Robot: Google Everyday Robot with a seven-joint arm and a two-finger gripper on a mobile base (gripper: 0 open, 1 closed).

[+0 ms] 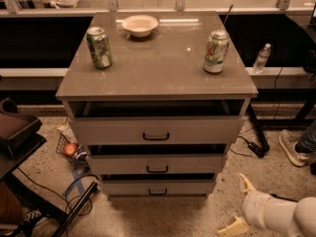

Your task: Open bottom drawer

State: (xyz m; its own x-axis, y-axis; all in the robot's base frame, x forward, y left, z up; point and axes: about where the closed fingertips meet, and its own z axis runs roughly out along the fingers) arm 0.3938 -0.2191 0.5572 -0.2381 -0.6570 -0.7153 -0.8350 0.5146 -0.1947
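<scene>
Now, bottom drawer (158,187): lowest of the three fronts of the cabinet (74,90), pale grey-beige, just above the floor. A narrow dark strip shows between its top edge and the drawer above, and none of its inside can be seen.
Bottom handle (158,192): a small black bar in the middle of that lowest front, with nothing touching it.
End effector (231,204): low on the floor side, off the cabinet's front right corner. Its white body has two pale fingers spread wide, one pointing up and one lying low toward the cabinet. It holds nothing.
Drawer relative to end effector: the bottom drawer lies to the end effector's left and a little higher in view. The two are apart, with bare floor between the fingers and the cabinet's right edge. The handle is well apart from the fingers.
Middle drawer (157,164): directly above the bottom one, with a black handle and a dark gap over it.
Top drawer (156,130): the tallest front, under the cabinet's top, standing out with a wide dark opening above it.
Counter (158,78): the cabinet's grey-brown top surface.
Green can (99,47): upright on the counter, left side of the cabinet.
Pale can (216,51): upright on the counter, right side.
Bowl (140,25): white, at the back of the counter, between the two cans.
Water bottle (261,58): on a ledge behind and to the right of the cabinet.
Shoe (291,147): on the floor to the right of the cabinet.
</scene>
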